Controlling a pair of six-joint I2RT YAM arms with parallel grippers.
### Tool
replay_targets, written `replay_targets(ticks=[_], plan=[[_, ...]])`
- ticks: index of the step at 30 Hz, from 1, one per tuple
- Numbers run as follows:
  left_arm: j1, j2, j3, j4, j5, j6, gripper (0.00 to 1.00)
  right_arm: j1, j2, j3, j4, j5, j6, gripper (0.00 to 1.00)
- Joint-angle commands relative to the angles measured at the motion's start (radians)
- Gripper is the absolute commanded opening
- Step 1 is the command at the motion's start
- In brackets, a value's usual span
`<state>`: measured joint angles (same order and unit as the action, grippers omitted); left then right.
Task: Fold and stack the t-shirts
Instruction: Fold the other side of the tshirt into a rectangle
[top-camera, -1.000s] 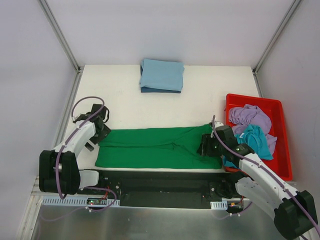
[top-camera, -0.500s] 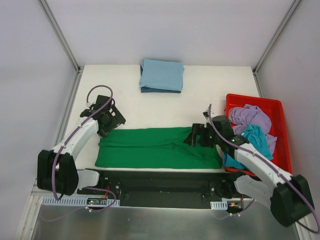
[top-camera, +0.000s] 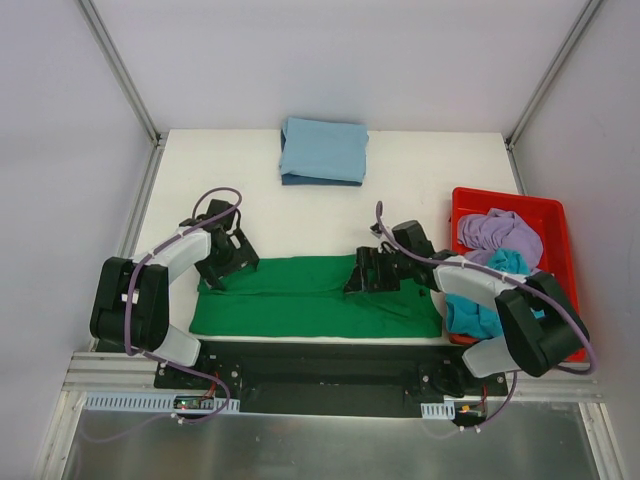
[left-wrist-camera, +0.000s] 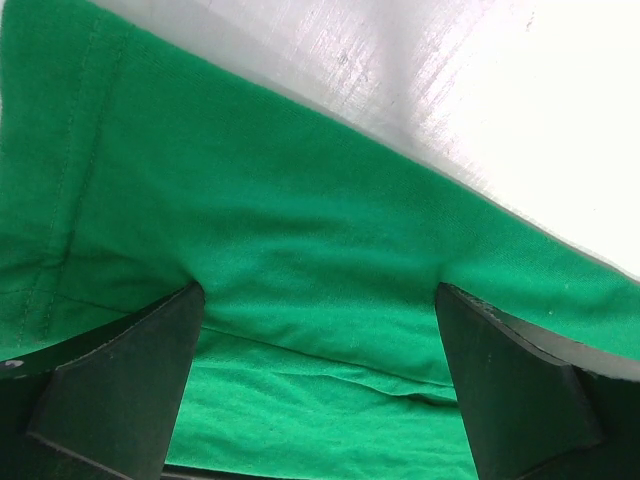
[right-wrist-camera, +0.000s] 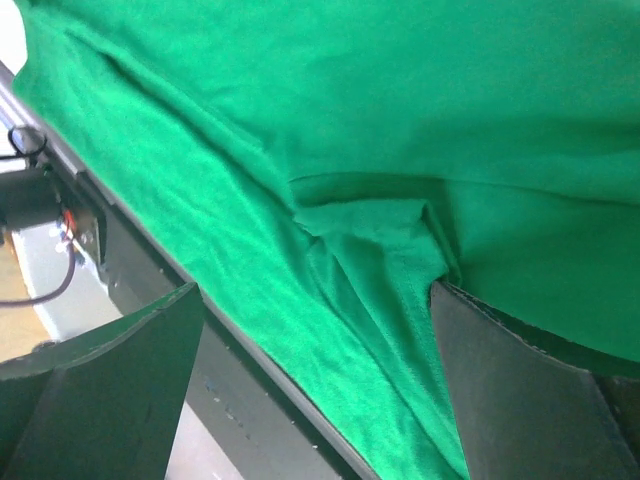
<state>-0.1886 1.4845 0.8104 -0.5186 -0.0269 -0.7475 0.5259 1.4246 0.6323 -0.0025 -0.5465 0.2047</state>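
Left gripper (top-camera: 229, 267) and right gripper (top-camera: 361, 277) sat jaws apart on dark green cloth t-shirt (top-camera: 300, 297); snagging it on lifting might undo fold

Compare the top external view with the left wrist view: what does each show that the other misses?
Only top external: the folded light blue t-shirt, the red tub holding a lilac shirt and a teal shirt, and the right gripper. Only left wrist: a stitched seam in the green t-shirt, with the left gripper open over it. Both: the green t-shirt on the white table.

Robot lab cell: white panel walls (top-camera: 330, 60), aluminium frame (top-camera: 120, 70).
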Motion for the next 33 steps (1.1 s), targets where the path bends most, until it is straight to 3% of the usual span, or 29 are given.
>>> replay_targets(ticks=[1,5,9,11,15,19,25,29,33], plan=[[0.001,0.002,-0.008,-0.003,-0.025,0.005,0.99,0.06,-0.019,0.029,0.029,-0.09,-0.024,0.96],[0.003,-0.003,-0.005,-0.008,-0.054,0.008,0.99,0.135,-0.078,0.032,-0.049,-0.11,-0.08,0.96],[0.006,-0.01,-0.002,-0.026,-0.099,0.002,0.99,0.273,-0.176,0.049,-0.229,-0.112,-0.252,0.96],[0.008,-0.012,0.003,-0.029,-0.107,0.0,0.99,0.338,-0.229,0.049,-0.286,-0.049,-0.284,0.96],[0.008,-0.006,0.006,-0.034,-0.1,-0.003,0.99,0.353,-0.341,0.044,-0.32,0.063,-0.3,0.96],[0.008,-0.01,0.006,-0.037,-0.091,0.0,0.99,0.339,-0.366,0.075,-0.333,0.287,-0.168,0.96],[0.008,-0.03,-0.01,-0.04,-0.094,-0.018,0.99,0.281,-0.254,0.07,-0.396,0.463,0.16,0.96],[0.008,-0.053,-0.028,-0.038,-0.1,-0.035,0.99,0.212,-0.152,0.056,-0.386,0.468,0.236,0.96],[0.006,-0.05,-0.053,-0.038,-0.107,-0.049,0.99,0.12,-0.024,0.099,-0.375,0.436,0.174,0.96]])
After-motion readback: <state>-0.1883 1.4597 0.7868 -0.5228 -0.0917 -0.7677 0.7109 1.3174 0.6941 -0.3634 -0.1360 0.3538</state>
